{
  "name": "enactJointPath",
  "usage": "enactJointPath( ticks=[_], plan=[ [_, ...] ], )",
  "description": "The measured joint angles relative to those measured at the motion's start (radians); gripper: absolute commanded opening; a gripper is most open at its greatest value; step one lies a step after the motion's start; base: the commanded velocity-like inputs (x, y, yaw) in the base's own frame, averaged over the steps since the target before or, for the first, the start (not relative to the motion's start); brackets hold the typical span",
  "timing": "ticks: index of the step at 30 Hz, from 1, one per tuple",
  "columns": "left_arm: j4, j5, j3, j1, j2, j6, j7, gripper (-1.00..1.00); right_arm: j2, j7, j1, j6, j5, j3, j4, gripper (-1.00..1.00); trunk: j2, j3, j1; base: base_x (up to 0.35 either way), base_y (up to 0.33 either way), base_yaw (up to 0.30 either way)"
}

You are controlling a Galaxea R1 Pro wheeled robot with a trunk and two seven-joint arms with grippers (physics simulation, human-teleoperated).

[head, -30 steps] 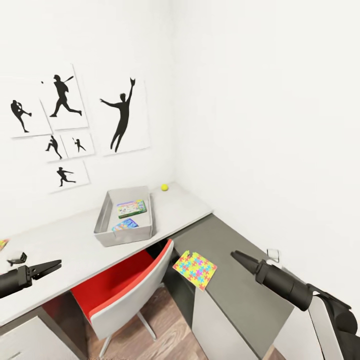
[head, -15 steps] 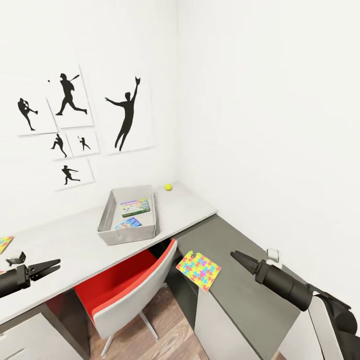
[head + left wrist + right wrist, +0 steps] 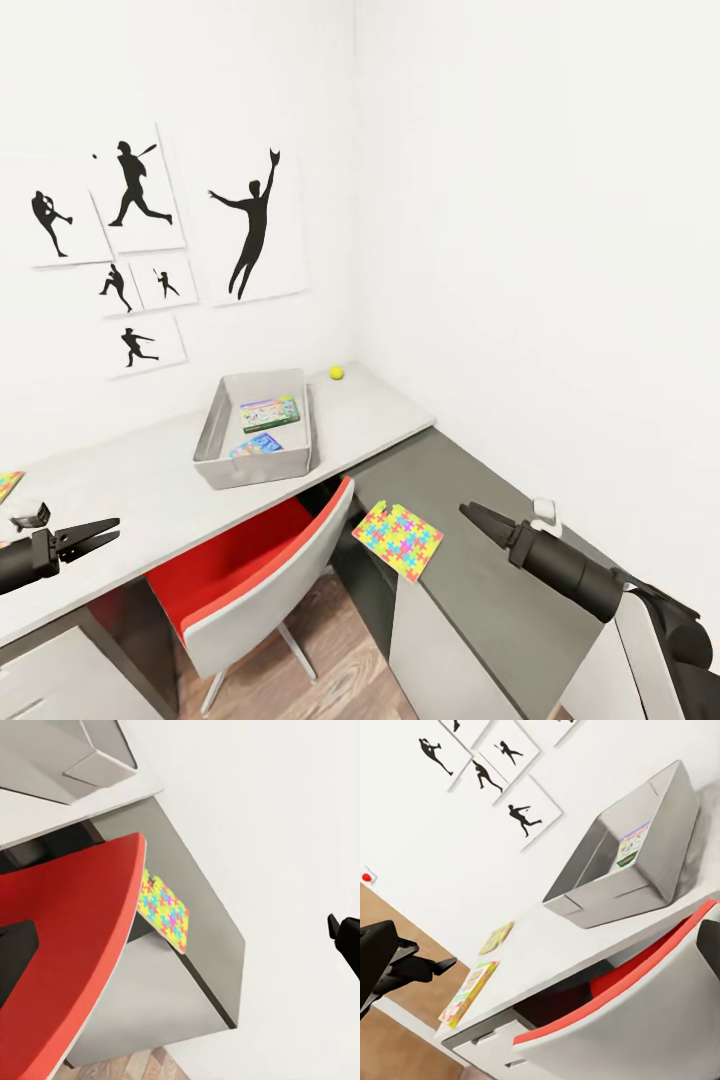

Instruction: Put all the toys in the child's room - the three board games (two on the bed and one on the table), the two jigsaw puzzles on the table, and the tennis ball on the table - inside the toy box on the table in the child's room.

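The toy box (image 3: 258,430) sits mid-frame on the table (image 3: 130,490), two board games (image 3: 268,412) already inside. The tennis ball (image 3: 337,372) waits behind it; a jigsaw puzzle (image 3: 398,540) overhangs the desk edge, probably easing pickup. Left gripper (image 3: 95,534) is spread and empty; right gripper (image 3: 475,516) spread too.

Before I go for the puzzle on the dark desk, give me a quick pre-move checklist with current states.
1. Right gripper empty: ok; its fingers are already open.
2. Left gripper empty and open: ok.
3. Jigsaw puzzle in reach of the right arm: probably ok; it overhangs the dark desk edge.
4. Chair clear of the approach: cannot tell; it sits close beside the puzzle.
5. Toy box has room: ok; two board games lie inside.
6. Tennis ball still outside the box: not ok.
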Motion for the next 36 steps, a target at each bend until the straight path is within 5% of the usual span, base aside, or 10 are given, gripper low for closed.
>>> enactJointPath(
  ticks=[15,20,36],
  plan=[
    [0.001,0.004,0.003,0.000,0.004,0.000,0.000,1.00,0.001,-0.002,0.000,0.000,0.000,0.003,-0.001,1.00,0.000,0.000,0.000,0.000,0.000,0.251],
    [0.002,0.005,0.036,0.000,0.007,0.000,0.000,1.00,0.000,-0.002,0.000,0.000,-0.001,0.003,-0.001,1.00,0.000,0.000,0.000,-0.123,0.068,0.265],
    [0.002,0.001,0.051,0.000,0.014,0.000,0.000,1.00,0.000,0.000,0.000,0.001,-0.001,0.001,-0.001,1.00,0.000,0.000,0.000,-0.082,0.115,0.033]
  ],
)
